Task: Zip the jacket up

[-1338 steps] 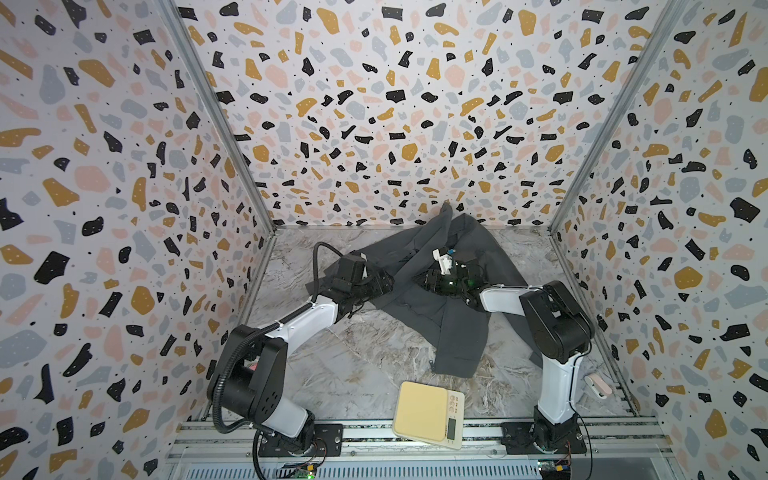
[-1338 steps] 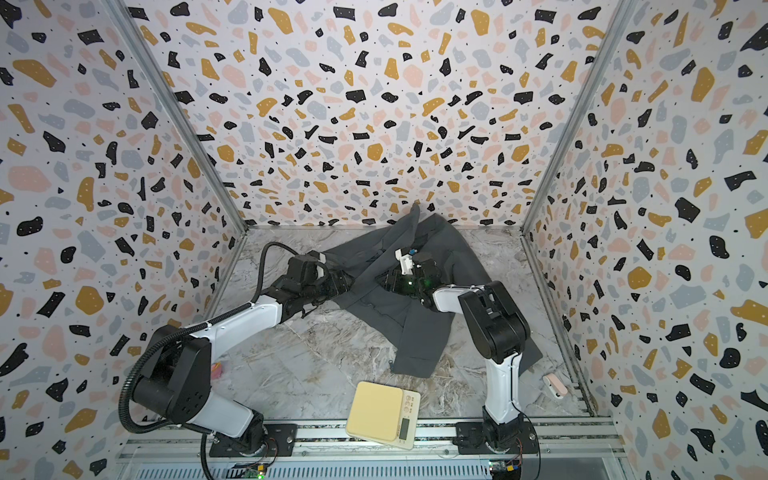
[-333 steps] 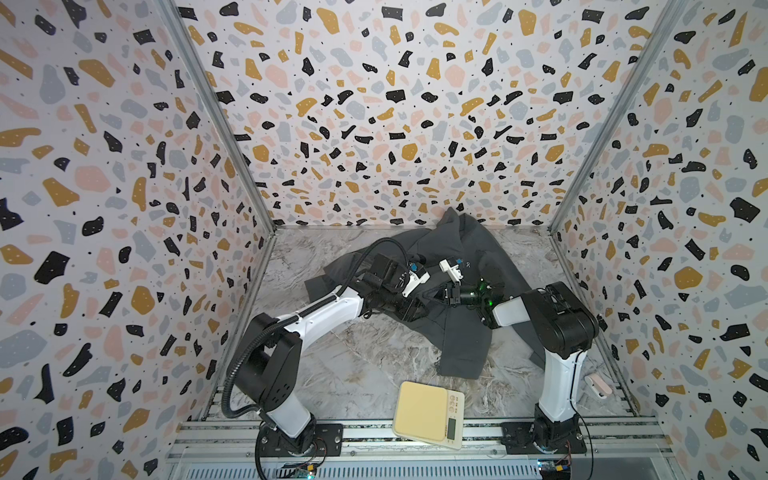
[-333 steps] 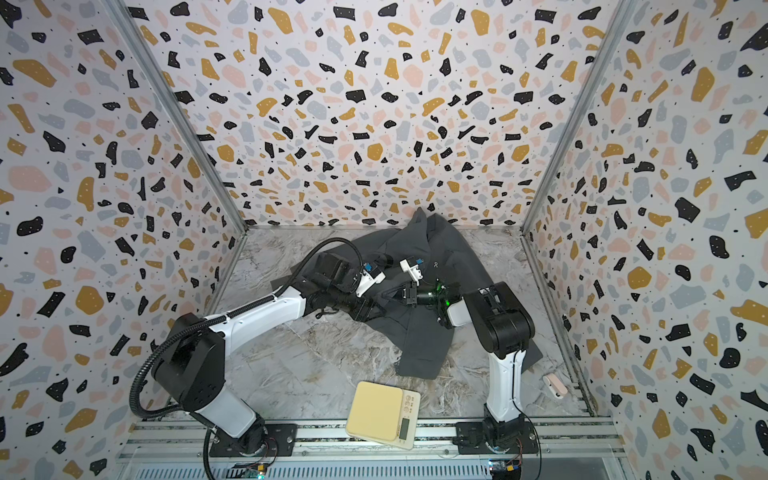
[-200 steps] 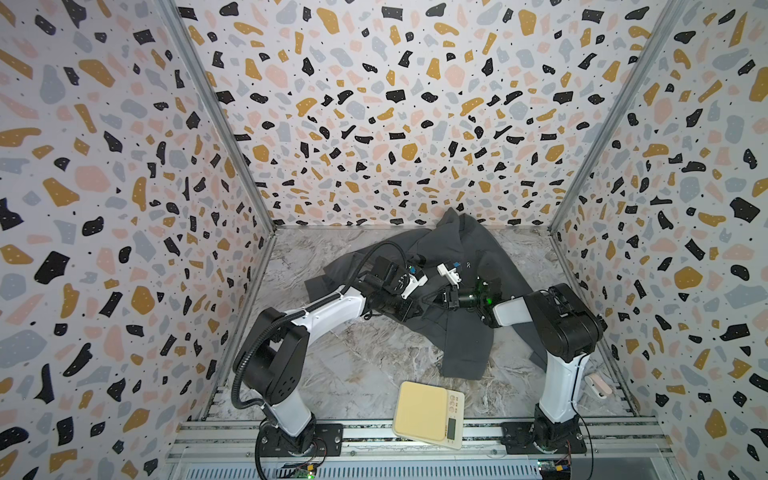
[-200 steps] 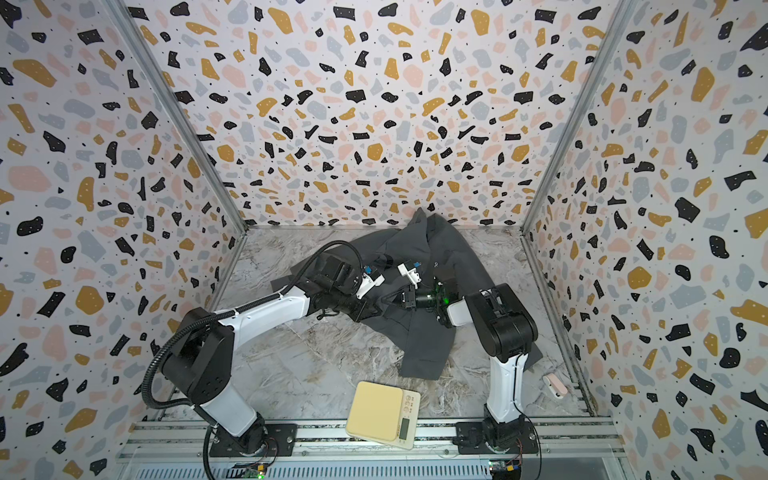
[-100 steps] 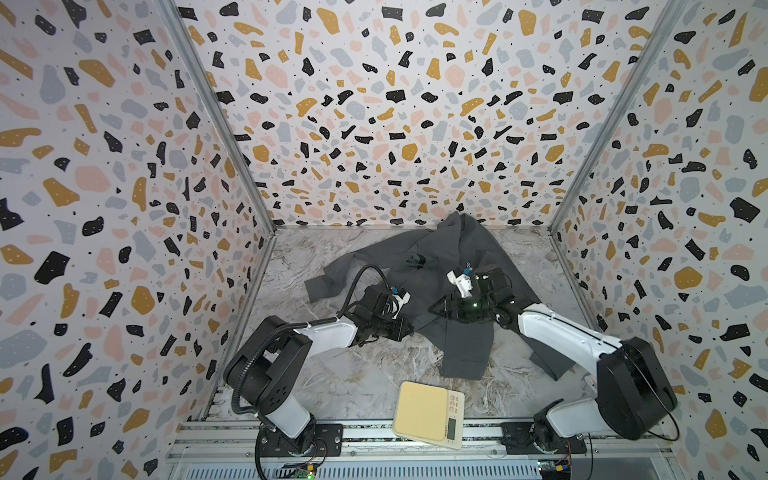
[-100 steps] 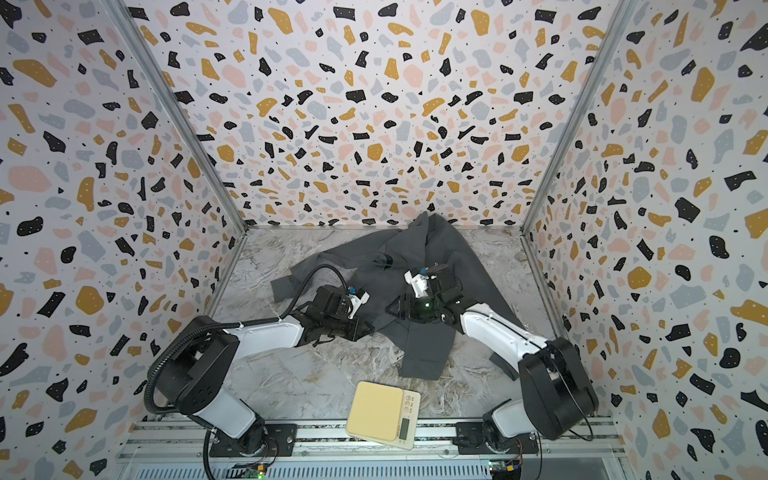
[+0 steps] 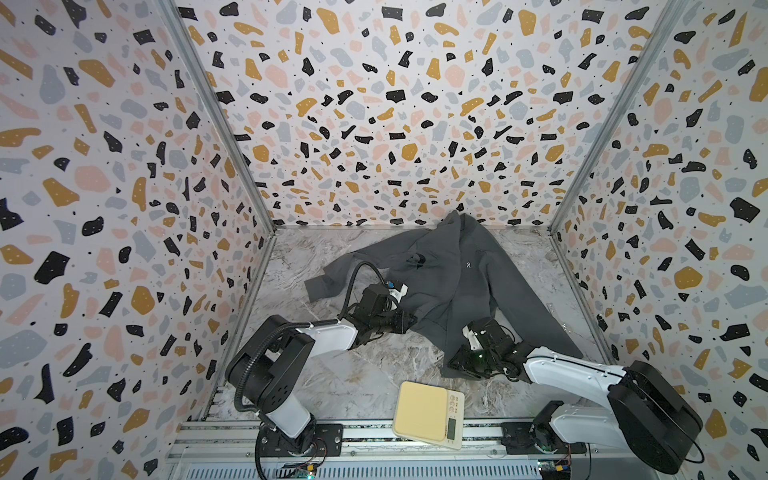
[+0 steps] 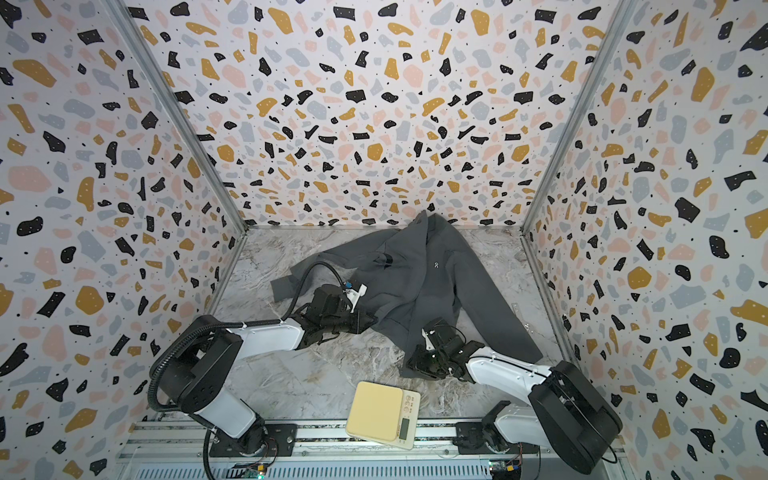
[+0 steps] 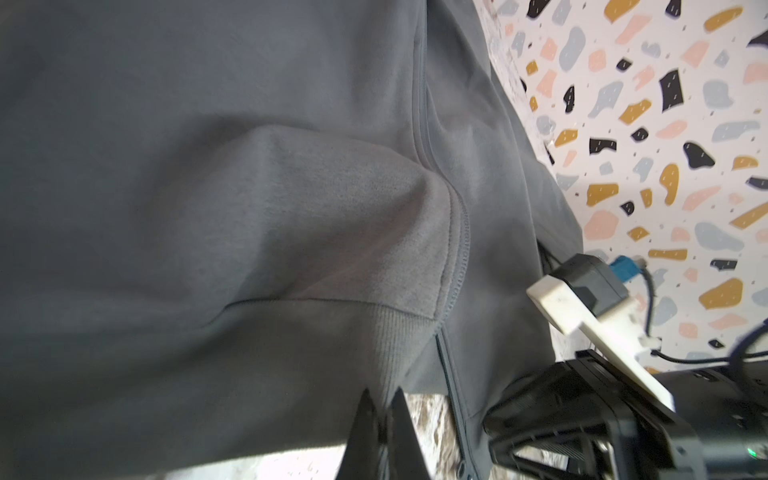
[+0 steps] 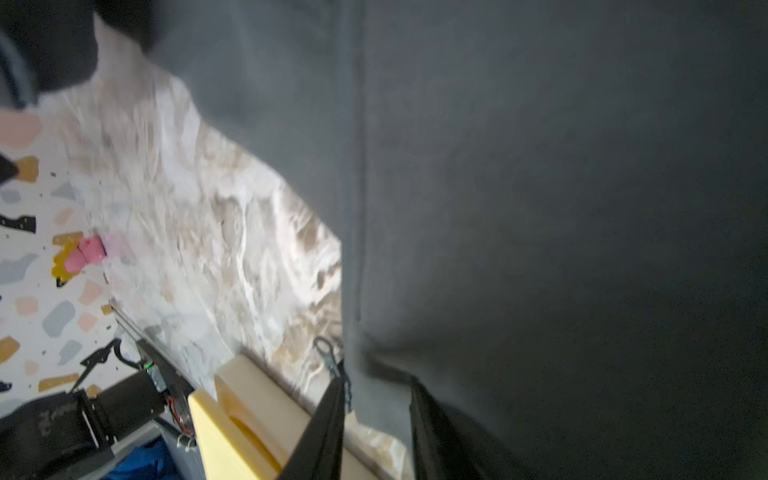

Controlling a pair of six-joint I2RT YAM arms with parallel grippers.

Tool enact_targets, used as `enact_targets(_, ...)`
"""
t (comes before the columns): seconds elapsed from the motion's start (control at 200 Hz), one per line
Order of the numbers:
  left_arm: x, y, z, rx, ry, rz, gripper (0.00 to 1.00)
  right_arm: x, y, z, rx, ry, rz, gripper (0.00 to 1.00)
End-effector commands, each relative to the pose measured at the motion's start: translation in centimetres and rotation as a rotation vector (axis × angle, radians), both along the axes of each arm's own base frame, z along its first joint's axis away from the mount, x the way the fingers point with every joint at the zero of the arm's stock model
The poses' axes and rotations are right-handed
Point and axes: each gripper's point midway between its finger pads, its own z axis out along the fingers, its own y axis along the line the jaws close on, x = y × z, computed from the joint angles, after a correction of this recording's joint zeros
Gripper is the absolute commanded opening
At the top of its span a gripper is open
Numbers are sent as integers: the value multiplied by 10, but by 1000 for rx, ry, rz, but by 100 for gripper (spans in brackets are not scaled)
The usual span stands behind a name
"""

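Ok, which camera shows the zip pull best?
The right wrist view: the metal zip pull hangs close up at the jacket hem, beside the jaws of the right gripper. The left wrist view shows the zip line, the pull unclear. In both top views it is too small to tell.

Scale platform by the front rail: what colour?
Pale cream-yellow. The scale shows best in a top view.
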Motion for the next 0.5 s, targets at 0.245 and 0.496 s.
enact_targets(0.245, 38, -16, -6, -302, 129, 252, 0, 83, -22, -50, -289, -122, 92, 20)
enact_targets(0.496, 84, 23, 34, -644, 109, 541, 0, 154, -9, -38, -385, -218, 217, 19)
